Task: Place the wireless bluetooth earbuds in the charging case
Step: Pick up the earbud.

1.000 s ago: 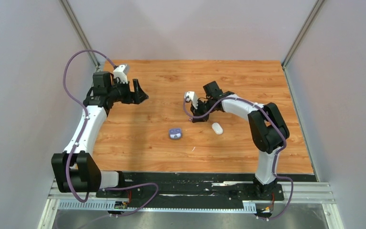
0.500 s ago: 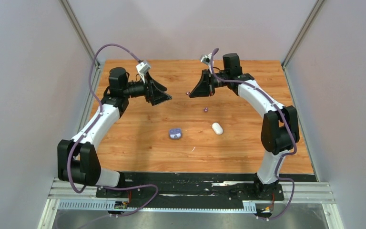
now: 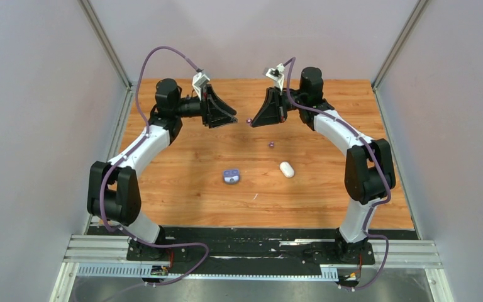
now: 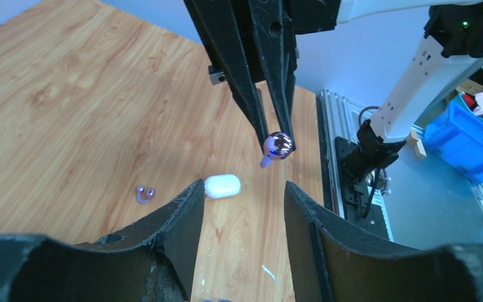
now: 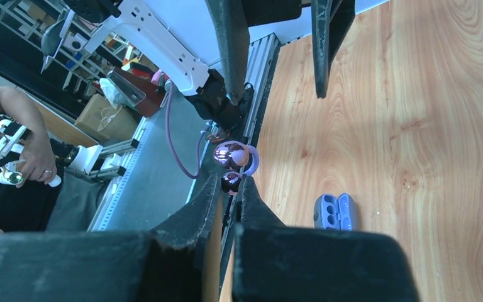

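Earbud (image 4: pixel 278 145) (purple) pinched in right gripper (image 3: pixel 250 123) tips | left gripper (image 4: pixel 244 189) half-open, empty, facing it

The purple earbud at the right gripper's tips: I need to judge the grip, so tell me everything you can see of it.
The purple earbud is two tiny glossy purple beads joined by a paler lilac curved band. It is pinched between the fingertips of the right gripper, held in the air above the wooden table. The left gripper faces it with jaws apart, not touching it.
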